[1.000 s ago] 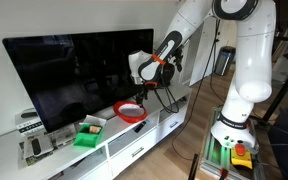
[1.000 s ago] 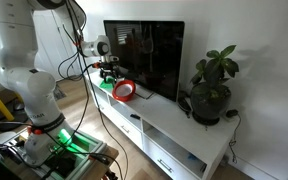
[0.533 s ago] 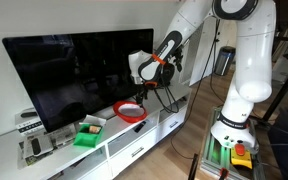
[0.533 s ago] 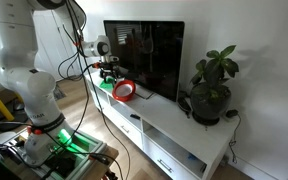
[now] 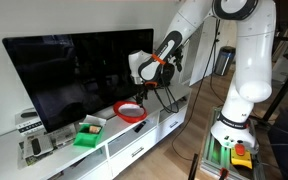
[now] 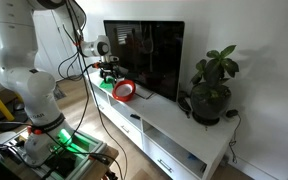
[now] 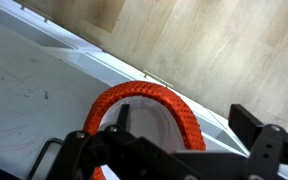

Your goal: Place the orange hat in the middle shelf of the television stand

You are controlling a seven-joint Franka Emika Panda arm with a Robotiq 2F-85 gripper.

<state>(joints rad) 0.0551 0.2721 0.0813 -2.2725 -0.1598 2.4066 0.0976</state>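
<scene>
Two fingers [image 7: 120,118] of my hand [image 7: 182,115] stand wide apart, unclenched, straddling the rim of the orange hat [image 7: 134,97]. The hat is tilted at the front edge of the white tabletop [image 5: 170,110] of the television stand [image 6: 184,142]; whether it rests there I cannot tell. Beside it sits a green box [image 5: 87,136], and behind both the black television [image 5: 69,75].

Lighting: soft, even indoor light across my feeds; glossy television [image 6: 149,55] screen carries faint reflections; wrist view soft, gripper [image 7: 184,125] dark, unfocused; exterior views coarse, low-resolution.
</scene>
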